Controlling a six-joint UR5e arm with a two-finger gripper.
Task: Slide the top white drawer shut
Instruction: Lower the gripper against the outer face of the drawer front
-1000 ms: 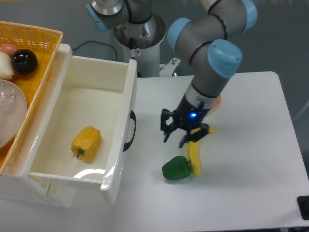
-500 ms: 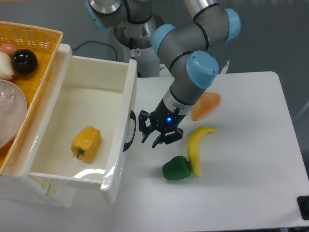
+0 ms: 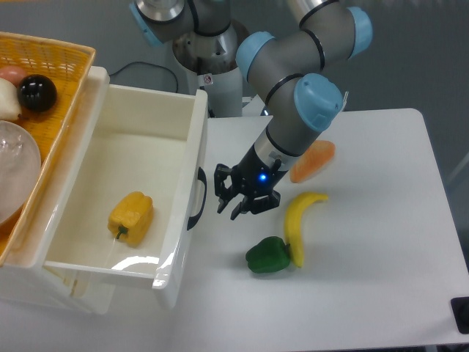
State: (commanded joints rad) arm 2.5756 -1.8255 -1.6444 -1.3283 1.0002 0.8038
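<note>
The top white drawer [image 3: 117, 132] stands pulled out at the left, with a yellow bell pepper [image 3: 131, 217] lying inside. Its curved black handle [image 3: 198, 199] faces right on the front panel. My gripper [image 3: 229, 207] hovers just right of that handle, a small gap away, fingers pointing toward the drawer front. Its fingers are spread apart with nothing between them.
A green bell pepper [image 3: 268, 255], a banana [image 3: 297, 223] and an orange slice-shaped piece [image 3: 313, 160] lie on the white table right of the gripper. An orange woven basket [image 3: 66, 81] with a black ball [image 3: 37, 93] and a glass bowl sits at the far left.
My gripper swung left from above the banana to beside the drawer handle, then shifted very slightly to the right. The drawer has not moved.
</note>
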